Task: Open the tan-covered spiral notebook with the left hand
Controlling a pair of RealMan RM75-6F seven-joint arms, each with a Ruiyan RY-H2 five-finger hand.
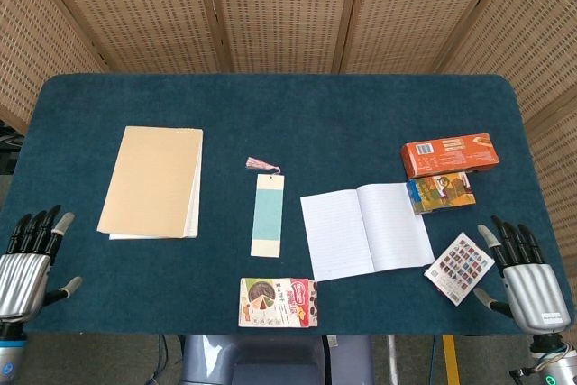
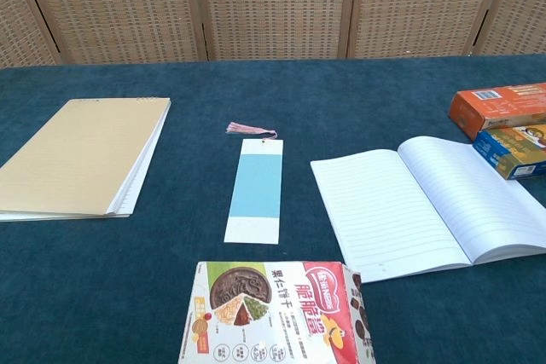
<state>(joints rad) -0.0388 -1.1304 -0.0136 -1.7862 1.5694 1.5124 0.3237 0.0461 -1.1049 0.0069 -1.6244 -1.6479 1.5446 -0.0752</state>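
Observation:
The tan-covered spiral notebook (image 1: 151, 180) lies closed on the left part of the blue table, also seen in the chest view (image 2: 81, 154), with its white page edges showing on the right side. My left hand (image 1: 27, 266) hovers at the table's front left corner, fingers apart and holding nothing, well short of the notebook. At the front right corner my right hand (image 1: 525, 277) is likewise open and empty. Neither hand shows in the chest view.
A blue-and-white bookmark (image 1: 268, 215) with a pink tassel lies mid-table. An open lined notebook (image 1: 365, 229) sits to its right. An orange box (image 1: 449, 153), a smaller box (image 1: 441, 192), a patterned card (image 1: 459, 267) and a snack packet (image 1: 278, 302) lie around.

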